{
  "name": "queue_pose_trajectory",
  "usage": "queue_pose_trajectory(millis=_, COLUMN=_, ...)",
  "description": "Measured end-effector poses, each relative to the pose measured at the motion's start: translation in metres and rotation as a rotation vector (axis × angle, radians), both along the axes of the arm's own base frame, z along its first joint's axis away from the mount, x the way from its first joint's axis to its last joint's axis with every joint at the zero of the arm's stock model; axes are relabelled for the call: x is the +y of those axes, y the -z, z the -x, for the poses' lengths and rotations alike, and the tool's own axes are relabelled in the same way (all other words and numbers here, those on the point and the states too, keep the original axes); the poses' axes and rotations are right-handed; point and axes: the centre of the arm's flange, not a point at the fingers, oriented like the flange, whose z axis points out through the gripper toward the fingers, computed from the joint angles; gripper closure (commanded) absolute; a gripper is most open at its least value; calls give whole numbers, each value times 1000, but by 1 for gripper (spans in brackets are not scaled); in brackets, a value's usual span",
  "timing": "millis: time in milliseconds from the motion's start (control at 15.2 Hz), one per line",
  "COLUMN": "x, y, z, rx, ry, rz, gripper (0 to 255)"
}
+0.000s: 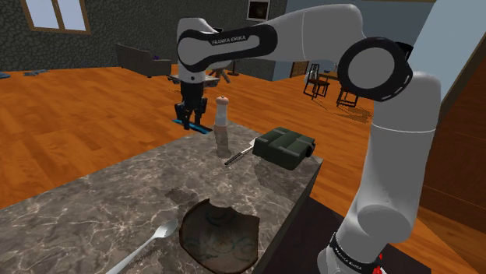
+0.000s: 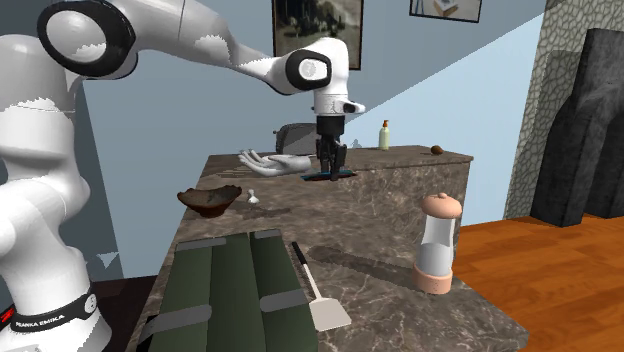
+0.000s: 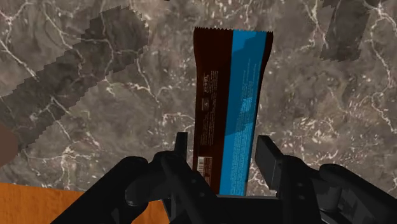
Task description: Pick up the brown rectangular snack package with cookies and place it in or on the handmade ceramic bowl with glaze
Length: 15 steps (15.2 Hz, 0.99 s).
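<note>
The jaws stand apart, astride the lower end of the snack package [image 3: 232,95], one finger close along each long side, so the gripper [image 3: 224,156] has hold of it. The package, brown with a broad blue band, is held in the air above the marble counter [image 1: 101,210] at its far end in the shoulder view, directly under the hand. This looks like the carrying step: the next move calls for carrying the package back along the counter. The bowl [image 1: 222,237], dark brown and uneven at the rim, sits well apart at the near end beside a spoon [image 1: 148,243]. Nothing can be seen in it.
</note>
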Motion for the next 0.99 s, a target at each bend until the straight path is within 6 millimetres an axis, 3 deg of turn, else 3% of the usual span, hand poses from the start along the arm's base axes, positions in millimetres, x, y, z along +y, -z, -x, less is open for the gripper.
queue_pose_trajectory(millis=990, x=91, y=1, z=178, rx=0, ry=-1, rz=0, gripper=255)
